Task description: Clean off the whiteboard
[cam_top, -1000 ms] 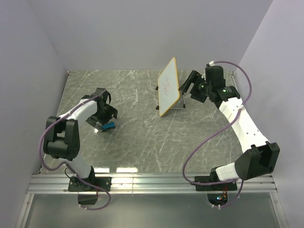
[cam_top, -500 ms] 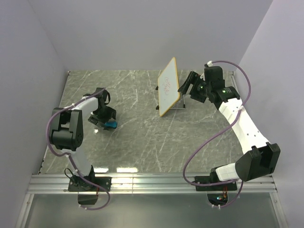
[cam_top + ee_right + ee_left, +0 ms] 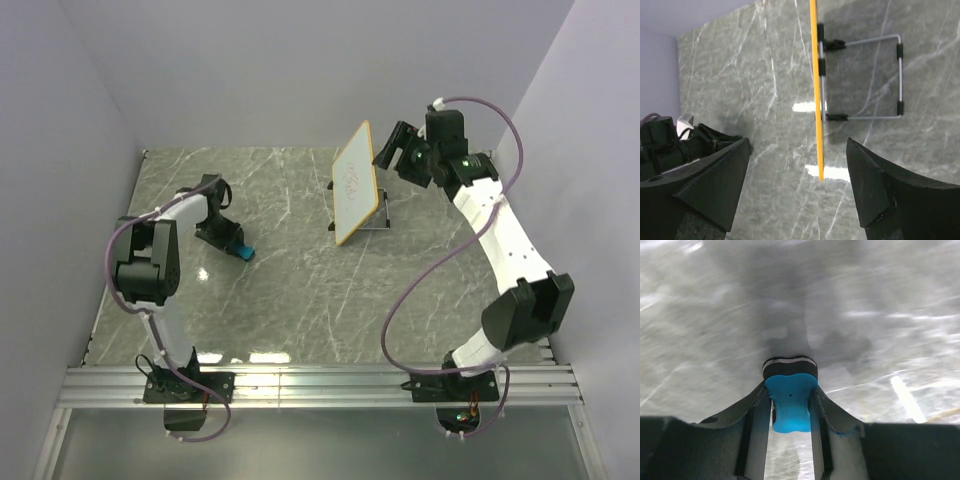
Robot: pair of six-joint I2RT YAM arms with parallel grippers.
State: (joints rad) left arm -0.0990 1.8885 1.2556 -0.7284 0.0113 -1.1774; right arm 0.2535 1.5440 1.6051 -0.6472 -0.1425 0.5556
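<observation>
Left gripper (image 3: 790, 390) clamps one blue eraser (image 3: 790, 412), well left of one whiteboard (image 3: 354, 195). Right gripper (image 3: 388, 152) open, empty, near its top edge.

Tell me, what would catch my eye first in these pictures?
A small yellow-rimmed whiteboard stands tilted on its legs toward the far right of the grey marbled table, with faint reddish scribbles on its face. The right hand hangs open near the board's upper edge. On the left side of the table, the left hand is shut on a bright blue eraser.
</observation>
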